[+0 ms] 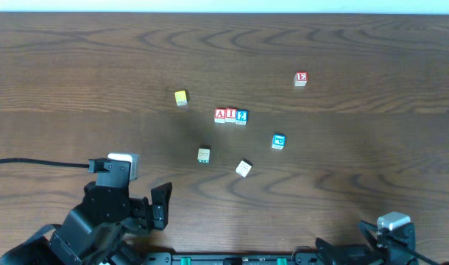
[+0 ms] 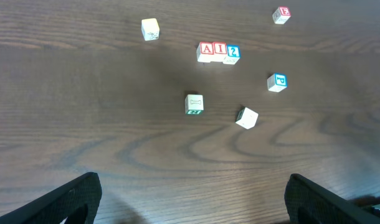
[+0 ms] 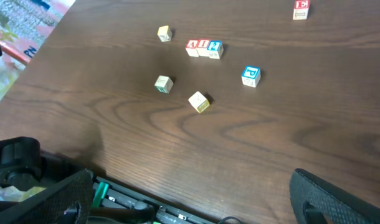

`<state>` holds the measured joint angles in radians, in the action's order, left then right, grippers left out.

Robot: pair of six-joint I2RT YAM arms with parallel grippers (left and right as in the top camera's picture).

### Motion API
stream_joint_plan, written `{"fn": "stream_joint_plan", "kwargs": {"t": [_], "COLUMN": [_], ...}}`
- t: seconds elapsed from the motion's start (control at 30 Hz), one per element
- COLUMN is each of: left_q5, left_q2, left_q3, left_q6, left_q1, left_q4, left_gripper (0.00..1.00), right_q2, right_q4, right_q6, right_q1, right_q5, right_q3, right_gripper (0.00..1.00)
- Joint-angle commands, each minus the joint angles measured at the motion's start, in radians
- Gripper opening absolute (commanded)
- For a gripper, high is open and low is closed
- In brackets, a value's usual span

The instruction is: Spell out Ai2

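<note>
Three letter blocks stand touching in a row near the table's middle: a red A block (image 1: 220,115), a red I block (image 1: 230,115) and a blue 2 block (image 1: 241,116). The row also shows in the left wrist view, A (image 2: 205,51), I (image 2: 219,51), 2 (image 2: 233,53), and in the right wrist view (image 3: 204,46). My left gripper (image 2: 193,199) is open and empty near the front left edge. My right gripper (image 3: 196,199) is open and empty at the front right edge. Both are far from the row.
Loose blocks lie around the row: a yellow one (image 1: 181,97), a red E block (image 1: 301,78), a blue one (image 1: 278,140), a pale one with green print (image 1: 203,154) and a tilted pale one (image 1: 244,168). A rail (image 3: 146,208) runs along the table's front edge.
</note>
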<state>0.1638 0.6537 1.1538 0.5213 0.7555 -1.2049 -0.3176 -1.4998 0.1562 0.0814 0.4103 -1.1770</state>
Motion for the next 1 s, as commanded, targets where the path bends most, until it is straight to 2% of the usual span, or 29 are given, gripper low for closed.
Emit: {"fn": "stream_joint_plan", "kwargs": {"t": [0.0, 0.13, 0.23, 0.33, 0.37, 0.47, 0.67, 0.8, 0.97], "left_q5": [0.004, 0.0, 0.061, 0.104, 0.117, 0.098, 0.028, 0.018, -0.006], "left_q2": [-0.002, -0.003, -0.021, -0.055, -0.091, -0.163, -0.309, -0.404, -0.489], "left_q3": [-0.001, -0.001, -0.002, -0.027, -0.079, -0.206, -0.494, -0.676, -0.819], "left_q6": [-0.005, -0.005, -0.032, -0.031, -0.069, -0.18, -0.339, -0.362, -0.365], "left_q1": [0.004, -0.014, -0.092, -0.217, -0.31, -0.439, -0.605, -0.666, -0.7], "left_q4": [-0.01, -0.031, -0.055, -0.007, 0.068, 0.214, 0.459, 0.564, 0.626], "left_gripper": [0.95, 0.96, 0.95, 0.96, 0.95, 0.96, 0.95, 0.95, 0.95], "right_q2": [0.005, 0.005, 0.005, 0.004, 0.004, 0.005, 0.005, 0.005, 0.005], "right_q4": [-0.006, -0.006, -0.008, -0.008, -0.008, -0.008, -0.008, -0.008, -0.008], "right_q6": [0.007, 0.007, 0.007, 0.007, 0.007, 0.007, 0.007, 0.007, 0.007], "right_q1": [-0.005, -0.005, -0.005, -0.005, -0.005, -0.005, -0.005, -0.005, -0.005], "right_q5": [-0.003, -0.003, -0.003, -0.003, -0.003, -0.003, -0.003, -0.003, -0.003], "right_q3": [0.003, 0.003, 0.003, 0.003, 0.003, 0.003, 0.003, 0.003, 0.003], "right_gripper": [0.99, 0.99, 0.99, 0.99, 0.99, 0.99, 0.99, 0.99, 0.99]}}
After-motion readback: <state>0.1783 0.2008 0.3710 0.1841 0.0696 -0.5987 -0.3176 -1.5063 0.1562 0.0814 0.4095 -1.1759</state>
